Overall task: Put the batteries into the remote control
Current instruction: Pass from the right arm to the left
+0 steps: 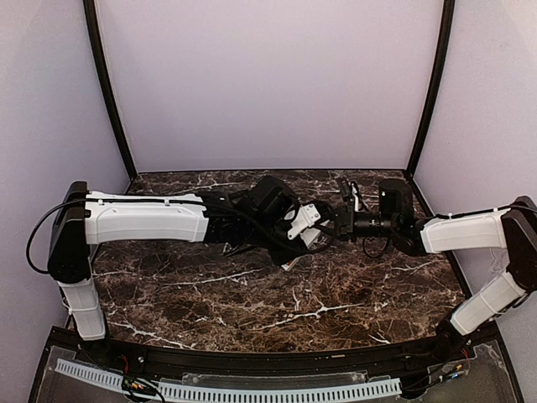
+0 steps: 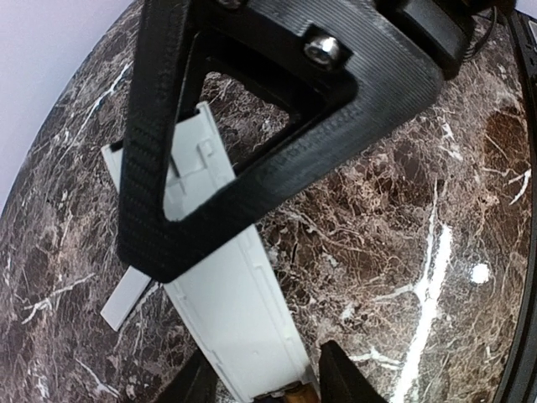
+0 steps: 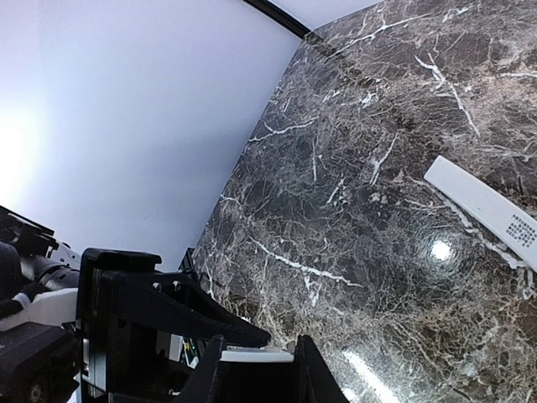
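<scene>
The white remote control (image 2: 235, 311) is held off the table between both grippers, which meet at mid-table. My left gripper (image 2: 268, 369) (image 1: 299, 243) has its fingers against the remote's two long sides near one end. My right gripper (image 3: 256, 363) (image 1: 337, 220) is shut across the remote's other end, whose white edge (image 3: 256, 356) fills the gap between the fingers. One right finger (image 2: 252, 126) crosses over the remote. An orange-brown rounded piece (image 2: 294, 395), likely the red-orange battery, shows at the remote's near end. The dark blue-purple battery is out of view.
A flat white strip with printed text, seemingly the battery cover (image 3: 482, 206), lies on the dark marble table (image 1: 252, 294) just below the grippers; it also shows in the left wrist view (image 2: 126, 302). Lilac walls enclose the table on three sides.
</scene>
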Robot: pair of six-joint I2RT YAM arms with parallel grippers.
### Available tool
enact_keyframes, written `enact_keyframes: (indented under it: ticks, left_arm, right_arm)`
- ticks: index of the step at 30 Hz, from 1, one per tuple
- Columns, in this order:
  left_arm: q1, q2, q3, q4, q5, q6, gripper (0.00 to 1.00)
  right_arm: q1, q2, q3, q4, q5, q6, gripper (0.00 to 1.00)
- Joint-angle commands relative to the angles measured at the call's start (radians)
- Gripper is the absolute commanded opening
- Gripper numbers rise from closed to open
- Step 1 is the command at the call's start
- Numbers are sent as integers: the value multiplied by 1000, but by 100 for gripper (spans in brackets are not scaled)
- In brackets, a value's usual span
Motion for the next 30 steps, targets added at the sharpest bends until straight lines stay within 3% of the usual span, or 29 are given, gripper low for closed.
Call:
enact_keyframes:
  ticks: [1, 3, 8, 15, 18, 24, 28, 30]
  left_arm:
    - [10, 10, 31, -59, -86, 6, 36]
    - [10, 21, 44, -71, -104, 1, 35]
    - [10, 46, 71, -88, -113, -12, 45]
    - [10, 61, 92, -92, -111, -30, 46]
    - [10, 73, 107, -93, -109, -36, 44]
    - [11, 82, 127, -105, -100, -44, 27]
    - [25, 77, 126, -137, -78, -56, 11]
    - [36, 68, 117, -154, -46, -59, 9]
  right_arm:
    - [20, 0, -9, 76, -14, 39, 0]
    - [25, 0, -12, 79, 5, 50, 0]
    - [46, 1, -19, 79, 55, 75, 0]
    - [64, 8, -28, 102, 83, 93, 0]
    - [70, 16, -18, 100, 82, 90, 0]
    - [72, 22, -20, 99, 77, 87, 0]
    - [59, 6, -28, 75, 74, 75, 27]
    - [36, -7, -41, 75, 61, 75, 42]
